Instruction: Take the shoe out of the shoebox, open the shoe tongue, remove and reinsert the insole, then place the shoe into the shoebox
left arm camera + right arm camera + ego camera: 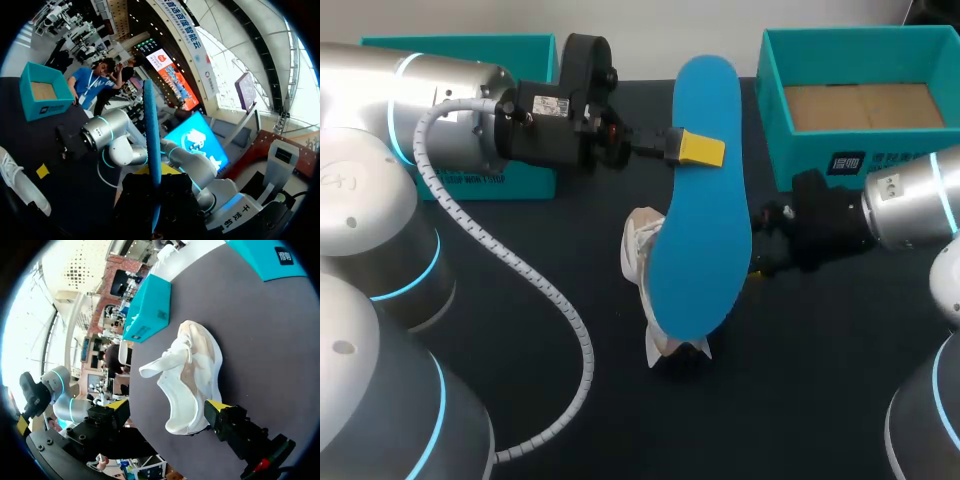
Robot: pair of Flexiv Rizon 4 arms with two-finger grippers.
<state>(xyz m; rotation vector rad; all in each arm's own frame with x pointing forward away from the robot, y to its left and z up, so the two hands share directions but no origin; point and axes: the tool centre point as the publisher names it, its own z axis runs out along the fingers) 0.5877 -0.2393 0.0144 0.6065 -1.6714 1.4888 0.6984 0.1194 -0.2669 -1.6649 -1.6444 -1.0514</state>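
My left gripper [696,148] is shut on the edge of a blue insole [702,210] and holds it in the air over the table's middle. In the left wrist view the insole [151,135] shows edge-on, rising from between that gripper's [152,182] fingers. A white shoe [642,255] lies on the dark table, partly hidden under the insole. My right gripper [167,407] is open wide and empty, above and to the right of the shoe; neither yellow tip is against it. In the head view the right gripper [758,268] is beside the shoe, half hidden by the insole.
An open teal shoebox [775,85] with a cardboard bottom stands at the back right. A second teal box [470,50] sits at the back left behind my left arm. The dark table [800,380] stretches toward the front.
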